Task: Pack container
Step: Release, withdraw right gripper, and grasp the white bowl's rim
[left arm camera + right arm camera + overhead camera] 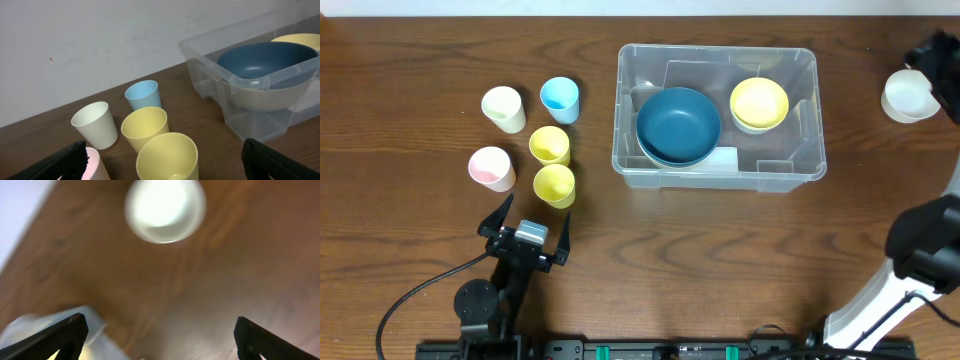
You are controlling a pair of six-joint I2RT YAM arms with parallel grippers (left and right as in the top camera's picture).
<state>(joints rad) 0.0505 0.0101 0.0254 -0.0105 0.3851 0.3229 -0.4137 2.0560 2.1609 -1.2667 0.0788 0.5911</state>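
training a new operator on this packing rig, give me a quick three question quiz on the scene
1. Multiple choice: how many cups stand on the table to the left of the container? A three, B five, C seven.
2. True or false: the blue bowl lies inside the container.
3. Fill the gap: the left gripper has its jaws ____ and holds nothing.

Key: 1 B; 2 true; 3 open.
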